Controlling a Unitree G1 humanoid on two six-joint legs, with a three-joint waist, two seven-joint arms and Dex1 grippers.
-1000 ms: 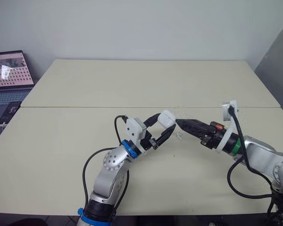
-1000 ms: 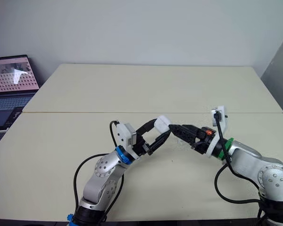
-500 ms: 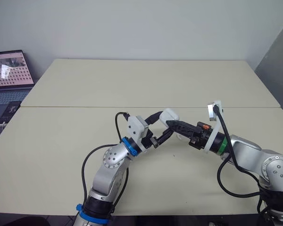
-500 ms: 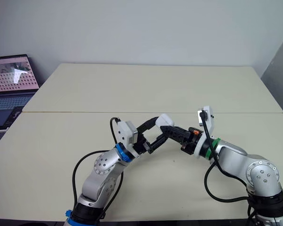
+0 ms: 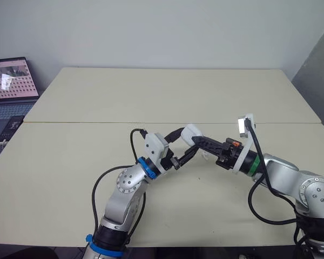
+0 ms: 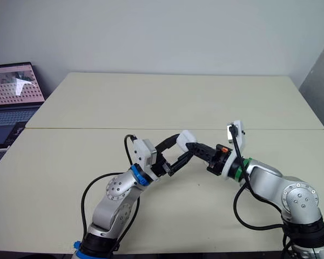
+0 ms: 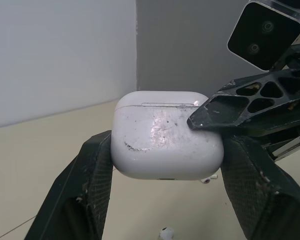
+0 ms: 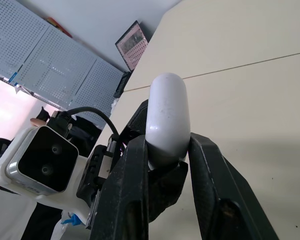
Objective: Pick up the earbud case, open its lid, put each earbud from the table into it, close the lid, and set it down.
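Black left tool (image 5: 188, 141): two fingers clamped on the case's narrow sides, holding it up off the table.
White glossy earbud case (image 7: 167, 142): rounded, pretty scuffed, lid closed, in the air over the middle of the pale beige table (image 5: 151, 97).
Small white earbud (image 7: 165, 233): just lying on the table below the case.
Black right tool (image 8: 167, 137): pinching the lid end, one finger per broad face.

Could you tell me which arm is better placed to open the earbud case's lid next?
Right: the left gripper clamps the shut earbud case, while the right gripper brackets its lid end.
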